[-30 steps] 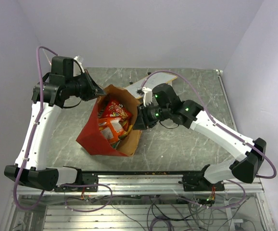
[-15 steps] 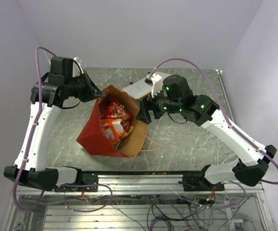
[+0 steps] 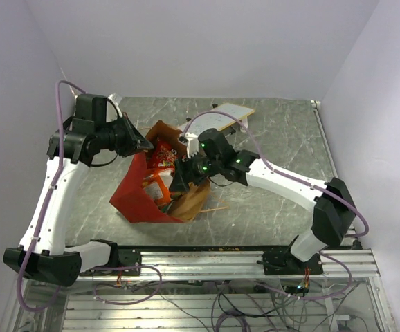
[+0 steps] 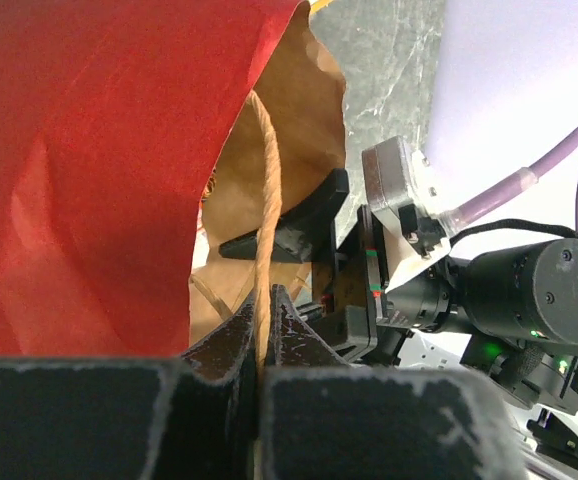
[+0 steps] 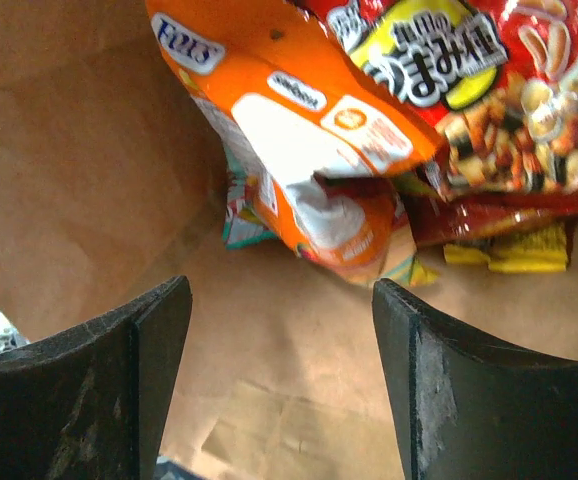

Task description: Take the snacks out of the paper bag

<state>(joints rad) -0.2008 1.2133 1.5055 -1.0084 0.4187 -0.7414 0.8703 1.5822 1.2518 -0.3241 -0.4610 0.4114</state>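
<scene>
The red paper bag (image 3: 132,199) lies on its side on the table with its brown mouth open toward the back right. Snacks show inside it: a red packet (image 3: 164,158) and an orange packet (image 3: 157,187). My left gripper (image 3: 144,143) is shut on the bag's string handle (image 4: 262,200) at the bag's upper rim. My right gripper (image 3: 179,181) is open and reaches into the bag's mouth. In the right wrist view the orange packet (image 5: 299,140) and a red packet (image 5: 489,90) lie just beyond the open fingers (image 5: 424,390), over the brown inner wall (image 5: 69,150).
A flat white tan-edged board (image 3: 222,115) lies at the back of the table behind the bag. A loose string handle (image 3: 210,207) trails from the bag's mouth onto the grey marbled table (image 3: 276,200). Walls close in on the left, back and right.
My right gripper has swung from beside the bag's right rim into the bag's mouth. The bag's right wall has folded down. The left gripper stays on the handle.
</scene>
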